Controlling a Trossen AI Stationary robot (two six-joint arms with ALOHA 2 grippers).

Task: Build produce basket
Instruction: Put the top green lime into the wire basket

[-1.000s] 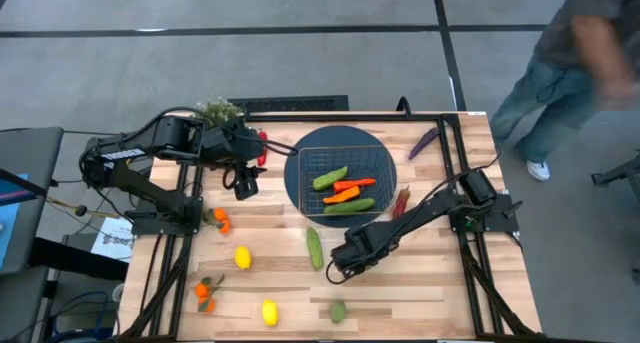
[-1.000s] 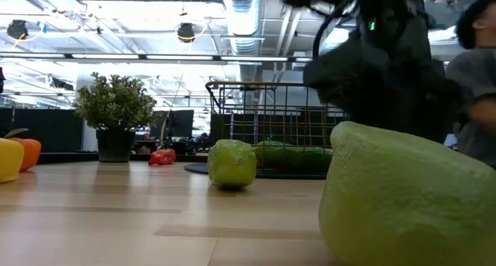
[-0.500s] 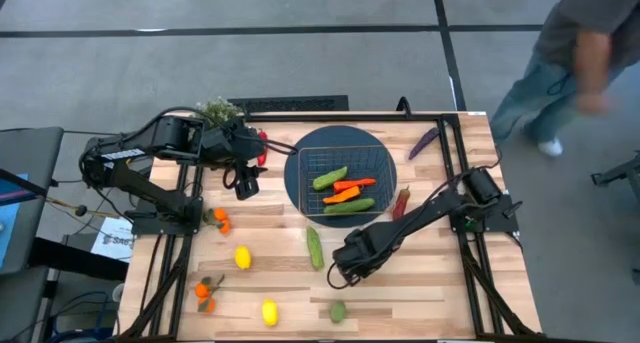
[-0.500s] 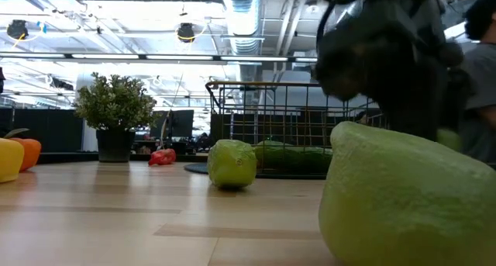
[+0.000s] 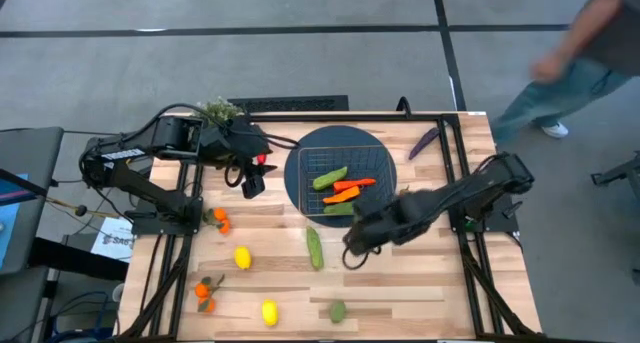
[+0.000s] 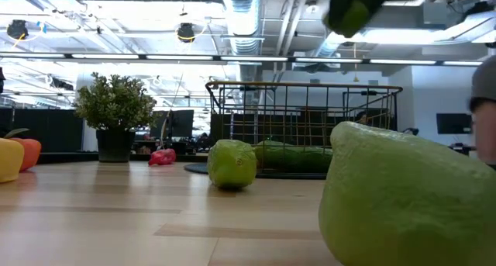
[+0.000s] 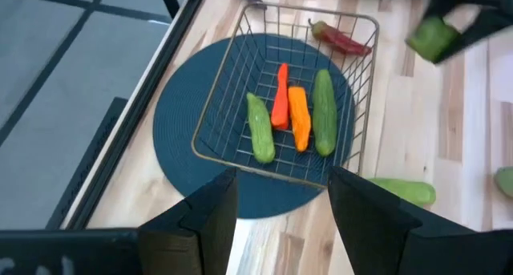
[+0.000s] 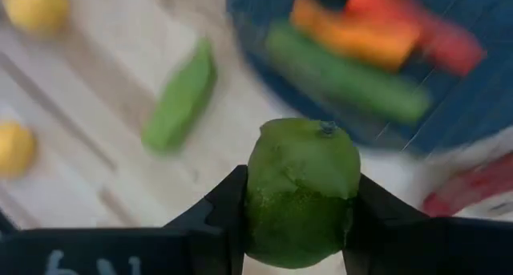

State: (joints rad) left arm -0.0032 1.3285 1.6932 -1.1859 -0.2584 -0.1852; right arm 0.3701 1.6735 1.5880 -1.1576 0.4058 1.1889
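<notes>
The right gripper [image 8: 298, 219] is clamped on a green lime [image 8: 301, 191], raised above the table just beside the basket [image 5: 340, 188]. Ahead of it the basket holds two cucumbers [image 7: 324, 113] and two carrots. The left gripper [image 7: 280, 207] hangs beside the basket, fingers parted, holding nothing.

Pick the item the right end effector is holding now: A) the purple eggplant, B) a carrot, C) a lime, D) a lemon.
C: in the right wrist view a round green lime sits clamped between the right end effector's two dark fingers, lifted above the table near the basket.
</notes>
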